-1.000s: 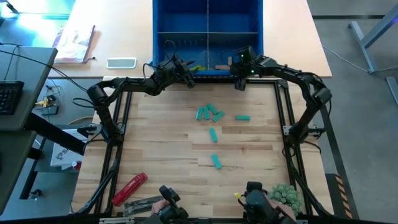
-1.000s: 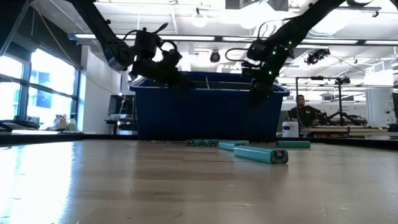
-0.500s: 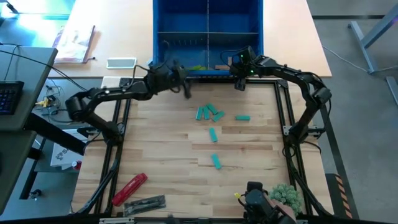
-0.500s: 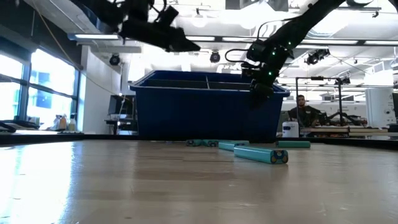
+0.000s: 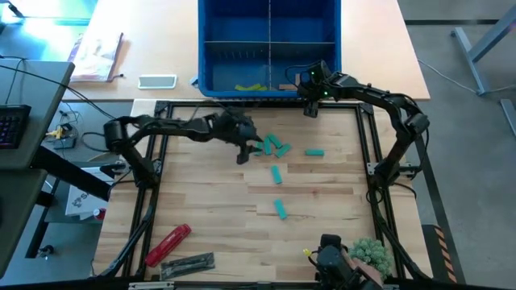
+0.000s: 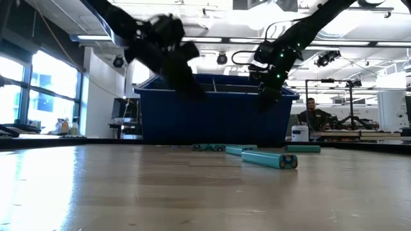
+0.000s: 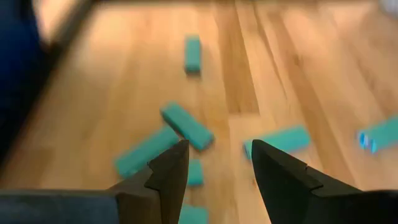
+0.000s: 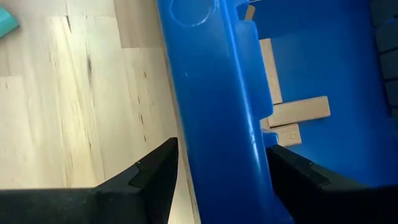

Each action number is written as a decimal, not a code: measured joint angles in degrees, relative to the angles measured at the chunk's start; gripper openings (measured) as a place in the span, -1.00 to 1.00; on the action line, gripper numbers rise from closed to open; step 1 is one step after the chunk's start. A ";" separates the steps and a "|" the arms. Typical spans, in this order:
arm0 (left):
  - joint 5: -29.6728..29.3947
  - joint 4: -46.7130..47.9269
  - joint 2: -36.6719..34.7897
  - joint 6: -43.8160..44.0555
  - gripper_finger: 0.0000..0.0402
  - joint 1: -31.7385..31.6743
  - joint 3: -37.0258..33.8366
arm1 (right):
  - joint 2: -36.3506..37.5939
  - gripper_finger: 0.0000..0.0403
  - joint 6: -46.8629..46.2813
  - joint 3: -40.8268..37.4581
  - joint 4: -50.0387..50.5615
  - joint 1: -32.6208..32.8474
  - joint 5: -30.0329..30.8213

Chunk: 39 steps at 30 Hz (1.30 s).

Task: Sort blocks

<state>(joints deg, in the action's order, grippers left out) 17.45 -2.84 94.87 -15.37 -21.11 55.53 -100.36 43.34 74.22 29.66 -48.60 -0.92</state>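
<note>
Colours we are seeing
We are seeing teal blocks [image 5: 275,146] before the left jaws, tan blocks [image 8: 292,115] inside a blue bin [image 5: 269,32].

Bin: blue bin [image 5: 211,48] at the table's far edge
Near-left corner: red cylindrical tool [image 5: 168,243]
Near-right corner: green bushy clump [image 5: 373,254]

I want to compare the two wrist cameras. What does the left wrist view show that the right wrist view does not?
Only the left wrist view: a cluster of teal blocks on the wooden table, beyond the open left gripper. Only the right wrist view: the blue bin wall between the open right gripper fingers, and tan blocks inside it. Both show the wooden table.
</note>
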 joint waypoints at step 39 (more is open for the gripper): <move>-42.90 -2.59 13.13 51.09 0.12 9.55 0.04 | -0.09 -0.03 -11.44 -0.04 0.46 0.61 5.41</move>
<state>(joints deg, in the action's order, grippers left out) -25.45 -5.43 108.00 35.72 -11.56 55.57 -100.44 31.90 74.17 30.12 -47.99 4.49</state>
